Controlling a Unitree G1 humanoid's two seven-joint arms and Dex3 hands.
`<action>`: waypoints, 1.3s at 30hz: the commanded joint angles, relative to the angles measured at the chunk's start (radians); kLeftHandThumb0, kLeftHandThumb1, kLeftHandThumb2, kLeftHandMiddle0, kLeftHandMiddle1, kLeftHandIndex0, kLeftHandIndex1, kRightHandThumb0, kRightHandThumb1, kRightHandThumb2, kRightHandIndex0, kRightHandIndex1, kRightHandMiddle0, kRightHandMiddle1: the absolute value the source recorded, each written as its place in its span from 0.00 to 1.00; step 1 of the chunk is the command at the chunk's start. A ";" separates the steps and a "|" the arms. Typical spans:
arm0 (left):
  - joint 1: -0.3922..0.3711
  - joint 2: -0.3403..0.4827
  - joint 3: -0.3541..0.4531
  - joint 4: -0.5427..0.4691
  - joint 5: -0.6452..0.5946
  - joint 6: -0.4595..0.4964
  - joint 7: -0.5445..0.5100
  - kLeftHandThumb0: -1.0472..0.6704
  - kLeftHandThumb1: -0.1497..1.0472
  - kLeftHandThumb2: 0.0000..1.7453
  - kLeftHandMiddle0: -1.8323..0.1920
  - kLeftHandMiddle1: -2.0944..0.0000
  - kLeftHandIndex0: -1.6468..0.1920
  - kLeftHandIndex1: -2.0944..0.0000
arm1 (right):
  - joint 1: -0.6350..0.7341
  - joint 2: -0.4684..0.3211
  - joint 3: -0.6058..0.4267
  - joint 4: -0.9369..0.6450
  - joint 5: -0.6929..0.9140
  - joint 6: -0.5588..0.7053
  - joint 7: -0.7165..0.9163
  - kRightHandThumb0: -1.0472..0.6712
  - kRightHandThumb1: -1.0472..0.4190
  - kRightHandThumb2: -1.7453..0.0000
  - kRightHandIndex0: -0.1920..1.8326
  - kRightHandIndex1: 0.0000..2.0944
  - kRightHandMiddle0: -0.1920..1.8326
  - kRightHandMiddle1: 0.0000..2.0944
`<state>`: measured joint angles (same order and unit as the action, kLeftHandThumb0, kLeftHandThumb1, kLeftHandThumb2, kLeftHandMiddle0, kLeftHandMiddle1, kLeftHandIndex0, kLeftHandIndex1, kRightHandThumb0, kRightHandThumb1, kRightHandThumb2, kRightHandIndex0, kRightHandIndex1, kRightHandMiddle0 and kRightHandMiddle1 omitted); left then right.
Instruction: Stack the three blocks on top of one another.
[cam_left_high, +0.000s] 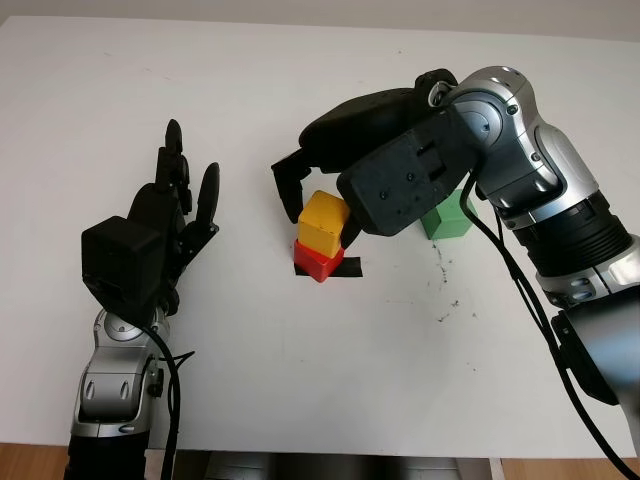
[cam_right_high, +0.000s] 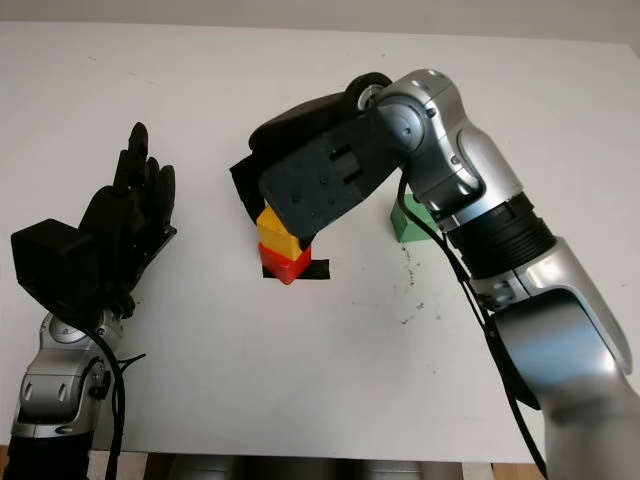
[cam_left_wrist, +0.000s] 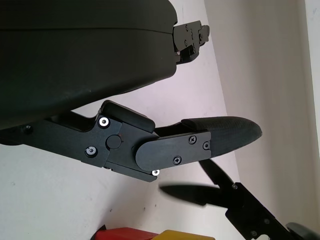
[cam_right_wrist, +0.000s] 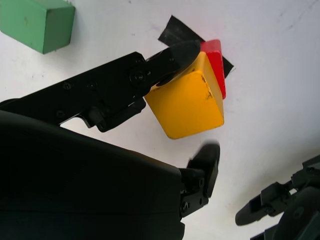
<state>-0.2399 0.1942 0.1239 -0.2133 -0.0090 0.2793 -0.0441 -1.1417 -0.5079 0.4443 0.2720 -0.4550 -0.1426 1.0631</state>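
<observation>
A: Table (cam_left_high: 300, 380), then hands?
B: Right hand (cam_left_high: 322, 208) over centre, fingers (cam_right_wrist: 176, 54) touching the yellow block (cam_left_high: 323, 222) sitting on the red block (cam_left_high: 317, 262); full pinch unclear. Left hand (cam_left_high: 165, 225) raised at left, open.
A: Green block (cam_left_high: 447, 218)?
B: On the table behind the right hand.

Three blocks: one yellow (cam_left_high: 323, 220), one red (cam_left_high: 317, 262), one green (cam_left_high: 447, 217). One black tape patch (cam_left_high: 345, 268). Two hands: left (cam_left_high: 170, 215), right (cam_left_high: 320, 215)

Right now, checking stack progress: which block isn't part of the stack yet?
The green block: it sits alone on the table, while the yellow block rests on the red block by the right hand.
</observation>
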 joint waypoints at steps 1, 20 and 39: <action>0.009 0.004 0.001 -0.010 0.000 -0.003 -0.003 0.12 1.00 0.35 1.00 0.98 1.00 0.98 | -0.020 -0.016 -0.013 -0.034 0.011 0.008 0.018 0.22 0.16 0.97 0.01 0.00 0.03 0.08; -0.011 0.040 0.026 0.023 -0.011 -0.027 -0.030 0.13 1.00 0.33 0.98 0.97 0.98 0.97 | -0.010 -0.273 -0.302 -0.087 0.139 -0.007 -0.060 0.10 0.12 0.96 0.00 0.00 0.02 0.02; -0.054 0.115 0.061 0.083 -0.045 -0.058 -0.098 0.14 1.00 0.34 0.99 0.97 0.99 0.97 | 0.356 -0.563 -0.316 0.001 -0.187 -0.249 -0.466 0.09 0.01 0.96 0.12 0.04 0.14 0.06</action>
<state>-0.2849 0.2983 0.1761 -0.1259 -0.0507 0.2323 -0.1378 -0.8066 -1.0470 0.1166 0.2826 -0.6168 -0.3879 0.6126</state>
